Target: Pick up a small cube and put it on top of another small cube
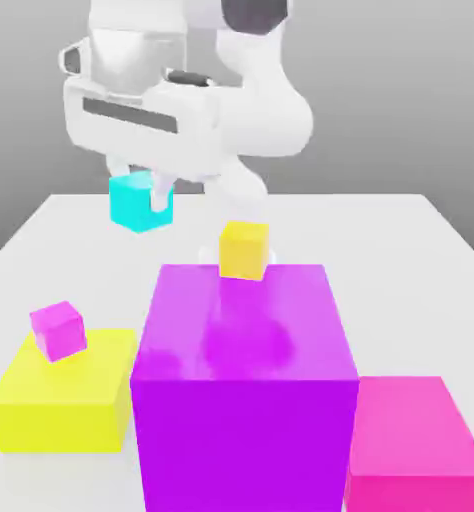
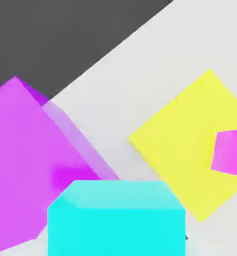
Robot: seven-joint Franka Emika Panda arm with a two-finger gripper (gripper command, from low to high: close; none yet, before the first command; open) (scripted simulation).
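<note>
- One small cyan cube [image 1: 141,207] hung in the air above the table [image 1: 381,250], toward the exterior view's left, and we judged it light, stiff and hard to damage.
- We saw the gripper [image 1: 139,185] clamped on it, a finger at each of two opposite sides; that seemed to us the right hold, since it left the underside free for stacking.
- Its flat faces looked smooth, so we reckoned it could slip or turn if the pads bore unevenly or a corner knocked something.
- Beyond it, the small magenta cube [image 1: 59,332] sat on the low yellow block [image 1: 61,425], and the small yellow cube [image 1: 244,250] on the big purple block [image 1: 246,445]; we could not tell which was the intended base.
- Either one, we thought, might slide under a sideways push, so we favoured a level, centred lowering and a gentle release.
</note>
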